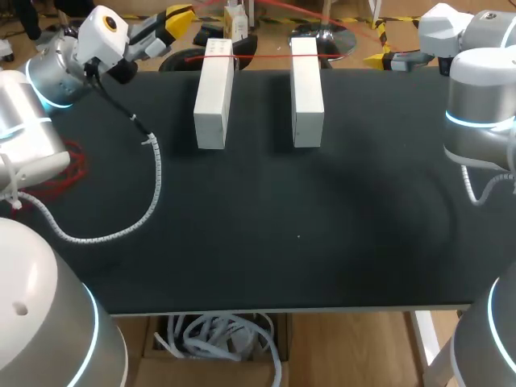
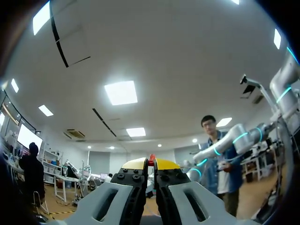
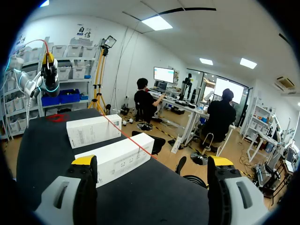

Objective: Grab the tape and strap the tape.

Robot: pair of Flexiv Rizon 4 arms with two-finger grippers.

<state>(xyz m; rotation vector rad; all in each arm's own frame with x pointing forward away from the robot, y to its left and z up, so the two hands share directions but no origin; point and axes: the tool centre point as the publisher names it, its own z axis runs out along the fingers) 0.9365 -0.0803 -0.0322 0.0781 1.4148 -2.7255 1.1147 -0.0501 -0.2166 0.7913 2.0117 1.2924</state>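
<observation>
Two long white boxes [image 1: 214,93] [image 1: 306,93] lie side by side at the table's far edge. A thin red tape [image 1: 262,56] is stretched across the far ends of both. My left gripper [image 1: 181,20] hangs raised beyond the far left corner, pointing upward. In its own view it [image 2: 151,164] is shut on the red tape end [image 2: 151,160]. My right gripper [image 1: 379,50] stays at the far right edge, open and empty. In the right wrist view the boxes [image 3: 93,130] [image 3: 119,159] lie ahead of that gripper [image 3: 152,161], with the tape [image 3: 126,136] running over them.
A white spiral-wrapped cable [image 1: 153,185] from my left arm loops over the table's left part. A bundle of red tape [image 1: 71,171] lies at the left edge, and shows as a red patch [image 3: 58,117] beyond the boxes in the right wrist view.
</observation>
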